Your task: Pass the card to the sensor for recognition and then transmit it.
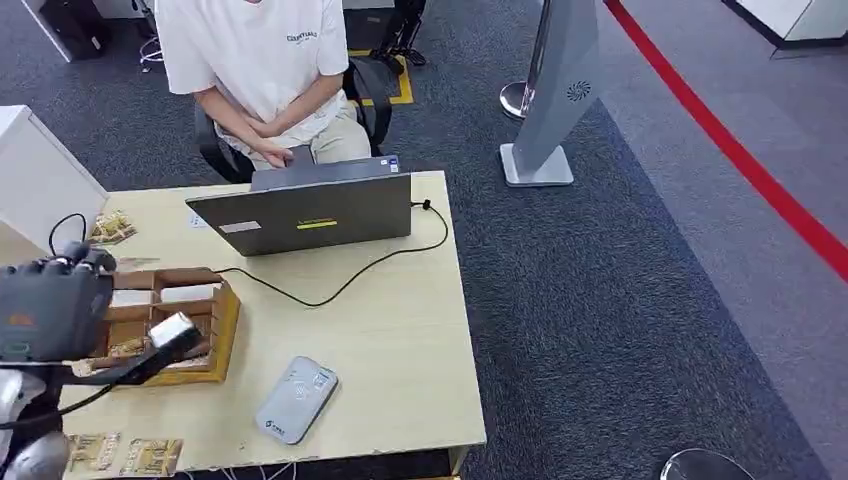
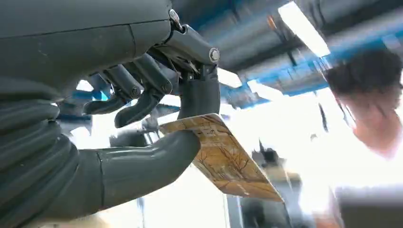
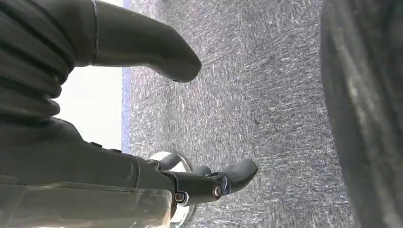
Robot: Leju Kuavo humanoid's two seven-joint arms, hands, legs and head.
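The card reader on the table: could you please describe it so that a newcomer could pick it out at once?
Start at the light wooden table with the open grey laptop at its far edge. On the near half, beside the wooden compartment box, lies the card reader. It is the one flat, silver-grey slab with rounded corners, lying at a slant; the patterned cards nearby are brown.

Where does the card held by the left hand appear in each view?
Head view: the card is the thin blurred sliver at the left hand's fingertips, just beyond the wooden tray.
Left wrist view: centre, pinched between thumb and fingers.
Right wrist view: not in it; carpet beyond the right hand.
Shared landmark: the left hand.
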